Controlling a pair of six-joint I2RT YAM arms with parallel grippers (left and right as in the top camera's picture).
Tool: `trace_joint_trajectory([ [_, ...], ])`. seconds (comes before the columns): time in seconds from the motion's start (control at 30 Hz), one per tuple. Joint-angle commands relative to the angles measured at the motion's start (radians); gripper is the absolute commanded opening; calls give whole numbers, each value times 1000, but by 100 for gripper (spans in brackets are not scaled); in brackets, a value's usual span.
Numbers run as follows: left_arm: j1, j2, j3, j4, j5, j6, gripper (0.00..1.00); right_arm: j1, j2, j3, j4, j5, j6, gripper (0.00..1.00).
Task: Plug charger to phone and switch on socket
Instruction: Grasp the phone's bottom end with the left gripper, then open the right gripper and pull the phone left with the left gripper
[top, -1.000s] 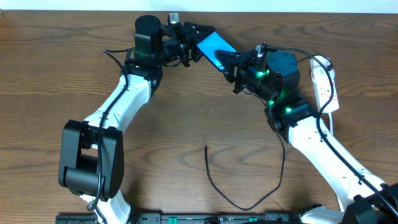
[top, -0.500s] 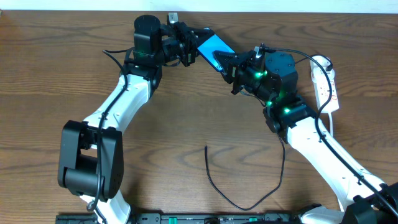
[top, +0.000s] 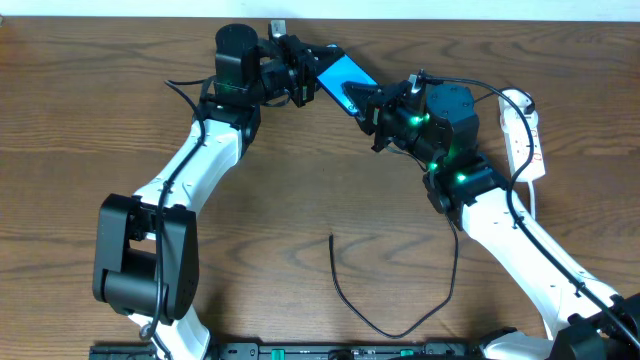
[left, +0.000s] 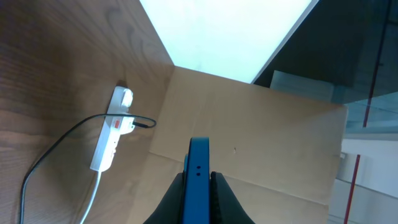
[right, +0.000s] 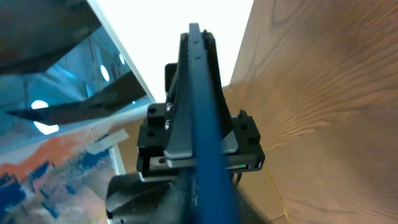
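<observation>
Presently the phone (top: 340, 72) is being held up at the far side of the table (top: 100, 120), between the two arms. One end is being clamped firmly by the left gripper (top: 303, 74). The other end is lying between the fingers of the right gripper (top: 362, 101), though whether it is being squeezed or let go there cannot be told. If one narrow grip alone is carrying it, the phone is being risked: it could pivot or slip when a plug is pushed in. The charger (top: 345, 295) is lying well apart on the near side, ungrasped, and the socket (top: 524, 135) is lying at the right edge.
</observation>
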Motion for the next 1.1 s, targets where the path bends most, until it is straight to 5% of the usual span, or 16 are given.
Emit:
trace_joint_trajectory([
  [0.0, -2, -30, 10, 6, 0, 35, 8, 8, -8, 17, 14, -1, -10, 27],
  [0.17, -2, -30, 10, 6, 0, 35, 8, 8, -8, 17, 14, -2, -10, 65],
  [0.33, 2, -30, 10, 6, 0, 35, 8, 8, -8, 17, 14, -2, -10, 85],
  [0.73, 101, -30, 10, 6, 11, 67, 8, 8, -8, 17, 14, -18, -87, 99],
  [1.07, 294, -30, 10, 6, 283, 203, 7, 5, -8, 17, 11, -25, -230, 92],
])
